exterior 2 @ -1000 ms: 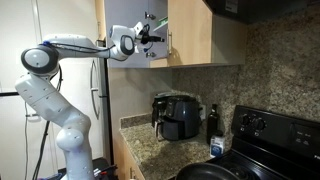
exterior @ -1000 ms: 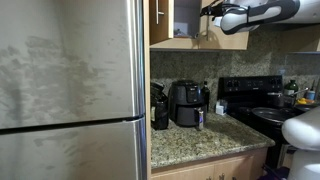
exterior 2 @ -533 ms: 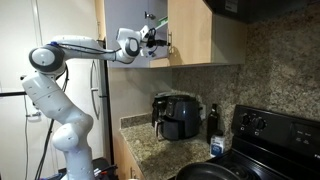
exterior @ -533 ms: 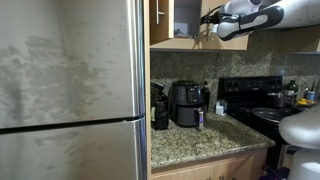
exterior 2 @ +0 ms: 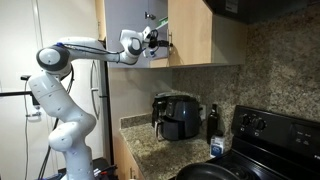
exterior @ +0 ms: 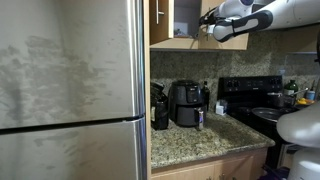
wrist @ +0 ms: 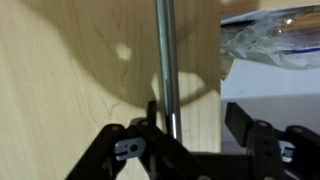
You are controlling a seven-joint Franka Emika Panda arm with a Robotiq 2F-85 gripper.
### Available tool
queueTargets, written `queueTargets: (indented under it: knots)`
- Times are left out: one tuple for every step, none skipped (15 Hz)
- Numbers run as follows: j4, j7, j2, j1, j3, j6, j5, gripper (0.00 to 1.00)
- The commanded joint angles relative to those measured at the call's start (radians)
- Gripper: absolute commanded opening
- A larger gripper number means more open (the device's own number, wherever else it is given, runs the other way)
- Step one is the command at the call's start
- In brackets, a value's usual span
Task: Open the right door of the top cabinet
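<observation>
The top cabinet's right door (exterior 2: pixel 190 30) is light wood with a vertical metal bar handle (wrist: pixel 166 60). My gripper (wrist: pixel 197 118) is open, and the handle stands between its fingers, close to the left finger. In both exterior views the gripper (exterior: pixel 207 20) (exterior 2: pixel 156 40) is up at the door's edge, next to the cabinet's open inside (exterior: pixel 185 18). In the wrist view, a plastic-wrapped bundle (wrist: pixel 270 38) shows inside the cabinet, past the door edge.
A steel fridge (exterior: pixel 70 90) fills one side. A black air fryer (exterior: pixel 188 103), a dark bottle (exterior 2: pixel 213 120) and a small can (exterior: pixel 200 120) stand on the granite counter (exterior: pixel 200 140). A black stove (exterior 2: pixel 270 135) is beside it.
The arm has shifted a little closer to the cabinet door, bringing the gripper onto the handle. The door has not visibly moved.
</observation>
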State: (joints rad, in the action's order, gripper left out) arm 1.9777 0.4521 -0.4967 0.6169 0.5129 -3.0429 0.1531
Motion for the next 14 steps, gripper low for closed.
queueTargets:
  knots:
    - [-0.036, 0.031, 0.025, 0.093, 0.057, -0.007, 0.037, 0.40]
    - [-0.025, 0.034, 0.016, 0.107, 0.064, -0.014, 0.043, 0.34]
    - [-0.016, 0.034, 0.009, 0.129, 0.074, -0.019, 0.048, 0.33]
    - [-0.008, 0.036, 0.002, 0.143, 0.081, -0.024, 0.052, 0.32]
    - [0.004, 0.038, -0.008, 0.161, 0.086, -0.032, 0.057, 0.32]
    - [0.022, 0.037, -0.025, 0.177, 0.087, -0.037, 0.061, 0.32]
    - [0.040, 0.036, -0.051, 0.202, 0.088, -0.039, 0.067, 0.32]
    - [0.057, 0.031, -0.082, 0.220, 0.082, -0.042, 0.074, 0.32]
    - [0.094, 0.014, -0.139, 0.208, 0.044, -0.045, 0.073, 0.32]
    - [0.124, -0.002, -0.180, 0.166, -0.008, -0.052, 0.059, 0.32]
    - [0.159, -0.026, -0.229, 0.140, -0.046, -0.050, 0.021, 0.32]
    - [0.179, -0.027, -0.269, 0.151, -0.074, -0.043, 0.013, 0.32]
    - [0.211, -0.040, -0.310, 0.136, -0.100, -0.047, 0.006, 0.32]
    - [0.238, -0.049, -0.352, 0.122, -0.118, -0.033, 0.001, 0.32]
